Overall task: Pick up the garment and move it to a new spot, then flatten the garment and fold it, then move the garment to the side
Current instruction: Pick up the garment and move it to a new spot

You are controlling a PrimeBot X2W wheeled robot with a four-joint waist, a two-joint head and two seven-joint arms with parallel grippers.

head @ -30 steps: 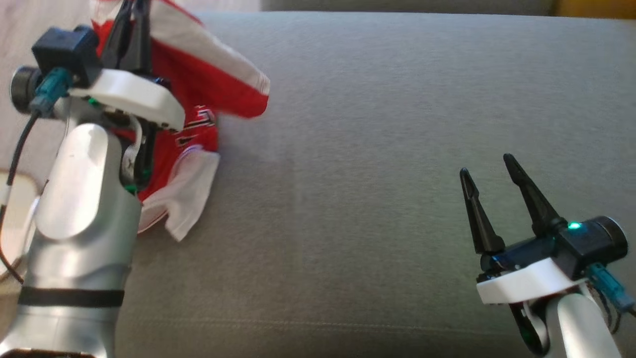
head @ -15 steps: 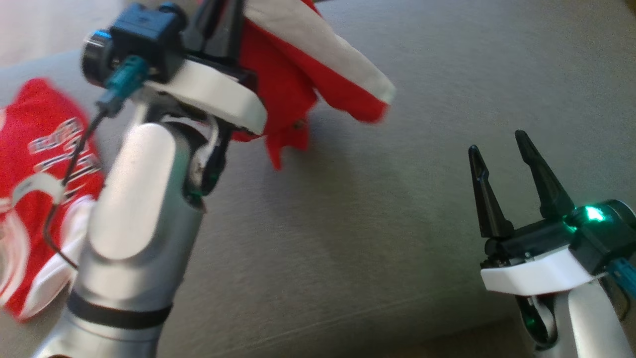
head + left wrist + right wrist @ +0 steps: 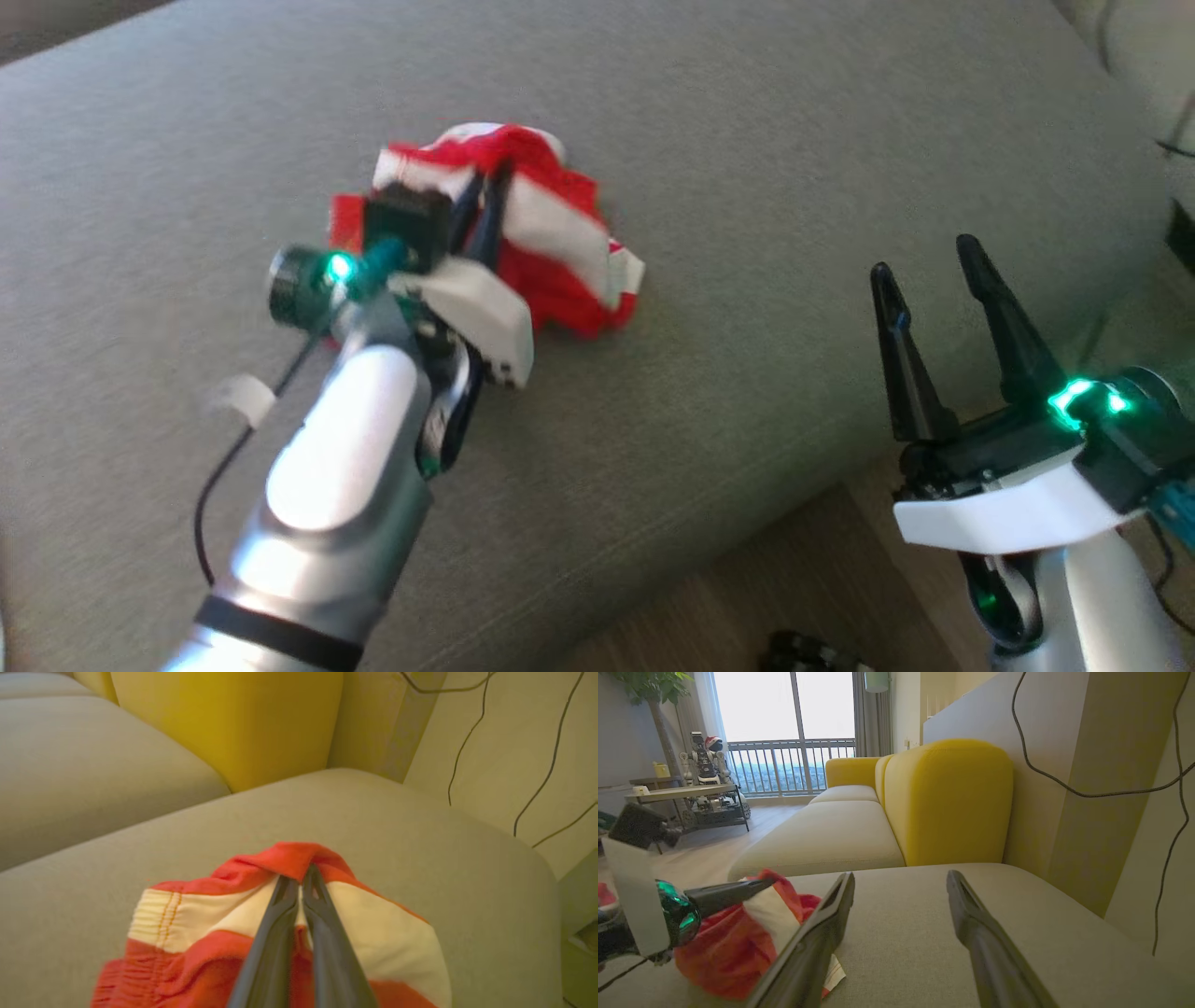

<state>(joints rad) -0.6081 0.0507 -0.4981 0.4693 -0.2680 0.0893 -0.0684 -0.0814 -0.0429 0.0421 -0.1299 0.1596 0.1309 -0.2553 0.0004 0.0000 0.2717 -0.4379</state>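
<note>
Left wrist view has the left gripper (image 3: 301,882) with its two long dark fingers pinched together on a fold of the crumpled red-and-white fabric garment (image 3: 187,905), which sits bunched on the grey upholstered sofa seat (image 3: 420,826). Over to the right, nearer the seat's front edge, the right gripper (image 3: 924,259) hangs with fingers spread wide, holding nothing, well apart from the garment.

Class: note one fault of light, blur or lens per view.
Head view: crumpled red-and-white fabric garment and left gripper motion-blurred, green lamps flaring. Left wrist view: yellowish cast, near fingers soft. Right wrist view: window washed out, wide lens stretching the right gripper.
</note>
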